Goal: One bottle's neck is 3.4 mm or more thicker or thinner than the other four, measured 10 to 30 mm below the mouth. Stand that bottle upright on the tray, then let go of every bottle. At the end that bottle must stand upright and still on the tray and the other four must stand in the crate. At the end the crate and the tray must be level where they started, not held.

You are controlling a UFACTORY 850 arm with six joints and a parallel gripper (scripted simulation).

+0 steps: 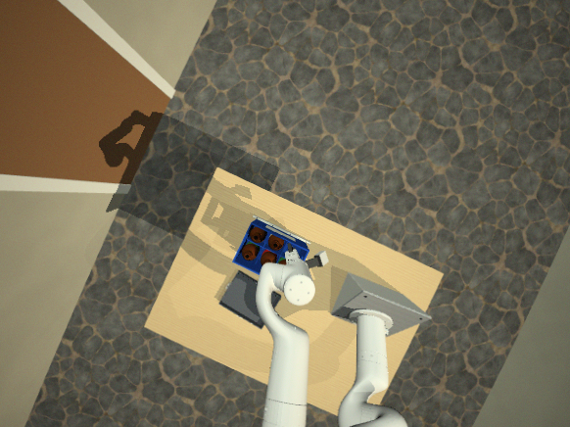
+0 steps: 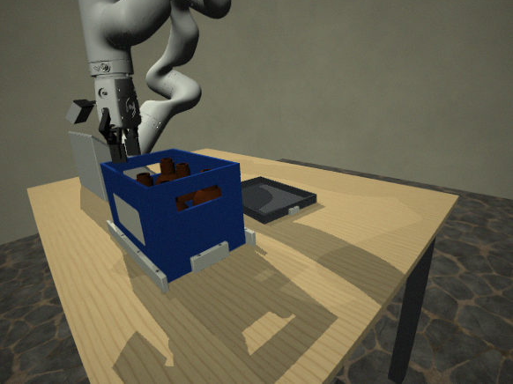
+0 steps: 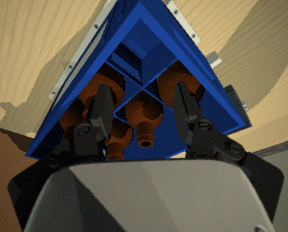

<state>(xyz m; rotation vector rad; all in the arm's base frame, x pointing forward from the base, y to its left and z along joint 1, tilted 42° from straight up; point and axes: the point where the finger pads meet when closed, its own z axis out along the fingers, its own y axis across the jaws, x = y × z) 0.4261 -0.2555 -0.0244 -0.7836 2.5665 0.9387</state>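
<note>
The blue crate (image 1: pixel 246 264) (image 2: pixel 198 238) (image 3: pixel 215 115) stands level on the table. Five brown bottles stand in it, among them one at the back left (image 1: pixel 257 235), one beside it (image 1: pixel 276 242) and one at the front left (image 1: pixel 250 252). The wrist view shows a bottle (image 3: pixel 145 115) in the middle and another bottle (image 3: pixel 175 77) partly behind a finger. One corner compartment has no bottle. The dark grey tray (image 1: pixel 240 296) (image 2: pixel 286 194) is level and bears no bottle in the exterior view. My gripper (image 2: pixel 125 153) (image 3: pixel 142 95) is open and empty, pointing down just above the crate's corner. Neck thicknesses cannot be told apart.
Light grey rails (image 2: pixel 137 251) (image 1: pixel 286 235) lie along the crate's foot. A grey slanted panel (image 1: pixel 382 304) (image 2: pixel 90 163) stands on the table by the arm's base. The crate's walls rise around the bottles, and the tray lies close to the crate's side.
</note>
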